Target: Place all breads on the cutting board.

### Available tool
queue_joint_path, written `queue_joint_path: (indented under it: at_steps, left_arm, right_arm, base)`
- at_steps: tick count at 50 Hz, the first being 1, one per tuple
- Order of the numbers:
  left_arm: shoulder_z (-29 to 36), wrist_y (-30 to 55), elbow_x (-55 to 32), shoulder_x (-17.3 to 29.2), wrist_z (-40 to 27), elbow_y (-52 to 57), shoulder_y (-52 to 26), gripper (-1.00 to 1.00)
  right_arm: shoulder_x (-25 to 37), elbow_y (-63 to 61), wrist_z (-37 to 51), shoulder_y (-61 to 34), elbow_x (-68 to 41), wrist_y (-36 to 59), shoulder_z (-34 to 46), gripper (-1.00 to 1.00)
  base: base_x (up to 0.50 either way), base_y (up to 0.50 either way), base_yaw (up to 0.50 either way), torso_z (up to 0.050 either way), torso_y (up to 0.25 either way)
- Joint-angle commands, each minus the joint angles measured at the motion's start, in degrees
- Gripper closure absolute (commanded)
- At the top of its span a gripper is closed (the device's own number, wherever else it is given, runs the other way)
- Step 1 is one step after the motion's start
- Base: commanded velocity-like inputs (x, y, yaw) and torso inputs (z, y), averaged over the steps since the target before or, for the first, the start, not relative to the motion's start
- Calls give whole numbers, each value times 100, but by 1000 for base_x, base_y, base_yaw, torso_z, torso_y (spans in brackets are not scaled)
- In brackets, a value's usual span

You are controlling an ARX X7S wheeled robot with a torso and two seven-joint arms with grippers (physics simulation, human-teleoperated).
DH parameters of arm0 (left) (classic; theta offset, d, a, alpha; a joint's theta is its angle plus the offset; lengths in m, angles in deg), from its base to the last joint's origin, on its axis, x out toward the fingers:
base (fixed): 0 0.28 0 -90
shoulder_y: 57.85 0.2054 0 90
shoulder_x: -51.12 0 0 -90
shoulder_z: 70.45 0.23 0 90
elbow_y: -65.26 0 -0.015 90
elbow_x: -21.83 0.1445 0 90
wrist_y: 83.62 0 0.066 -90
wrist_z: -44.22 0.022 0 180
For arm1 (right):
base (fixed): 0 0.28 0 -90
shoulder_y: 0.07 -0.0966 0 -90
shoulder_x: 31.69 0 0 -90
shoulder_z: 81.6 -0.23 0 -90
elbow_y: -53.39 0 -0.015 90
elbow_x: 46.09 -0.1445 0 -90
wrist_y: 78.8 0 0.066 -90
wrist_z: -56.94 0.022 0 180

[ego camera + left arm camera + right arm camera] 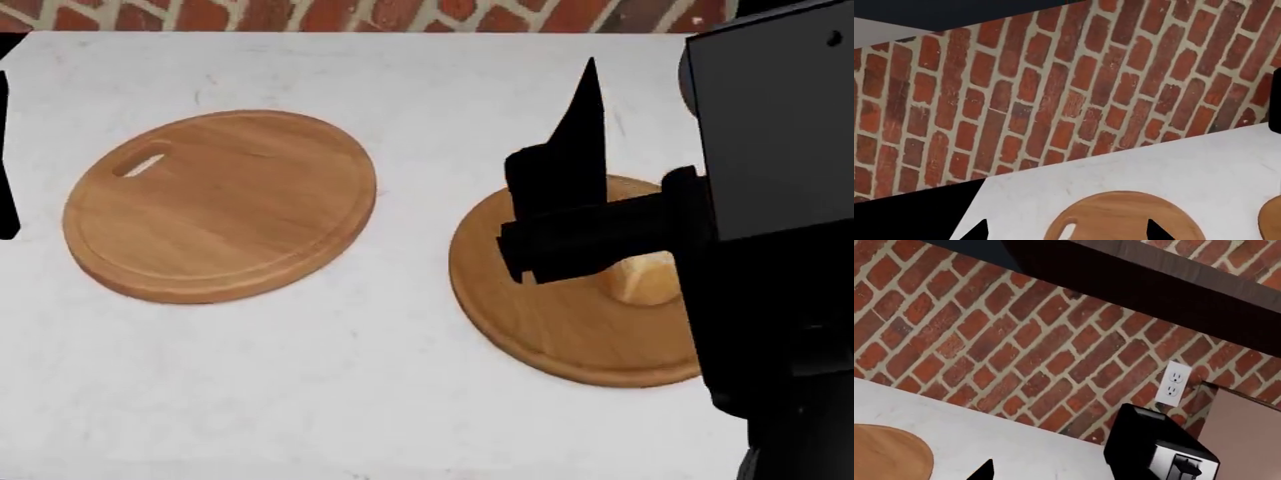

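Note:
The round cutting board (220, 205) with its oblong handle hole lies on the white counter at the left, with nothing on it. In the left wrist view the board (1121, 217) sits just below my left gripper (1067, 231), which is open and holds nothing. A pale cream bread chunk (645, 275) rests on the round wooden plate (561, 320) at the right, partly hidden by my right arm. My right gripper (561, 150) hovers above that plate's far side, open and empty, with one fingertip (984, 471) visible in its wrist view.
A brick wall (1054, 90) runs along the back of the white counter (400, 380). A black toaster (1157, 452) stands by the wall under a white outlet (1173, 382). The wooden plate's edge (1271, 220) also shows beside the board.

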Motion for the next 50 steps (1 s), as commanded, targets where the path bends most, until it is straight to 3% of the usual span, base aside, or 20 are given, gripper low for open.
queue_joint_path:
  at_steps: [1, 39, 45, 50]
  left_arm:
    - [-43, -119, -12, -24, 7, -103, -66, -100]
    - [154, -386, -307, 110, -192, -163, -138, -100]
    - [171, -450, -277, 155, -161, -137, -52, -100]
    - [169, -503, -269, 195, -130, -122, 2, -100]
  right_arm:
    - [-8, 318, -216, -361, 31, -16, 184, -100]
    - [288, 432, -14, -359, -256, -418, 612, -100]
    - [372, 458, 42, -301, -352, -496, 606, -100]
    - [619, 655, 358, -264, -1063, -661, 594, -100]
  base:
    - [500, 0, 0, 0, 0]
    - [499, 0, 0, 0, 1]
    - [85, 0, 0, 0, 2]
    - [0, 0, 0, 0, 0]
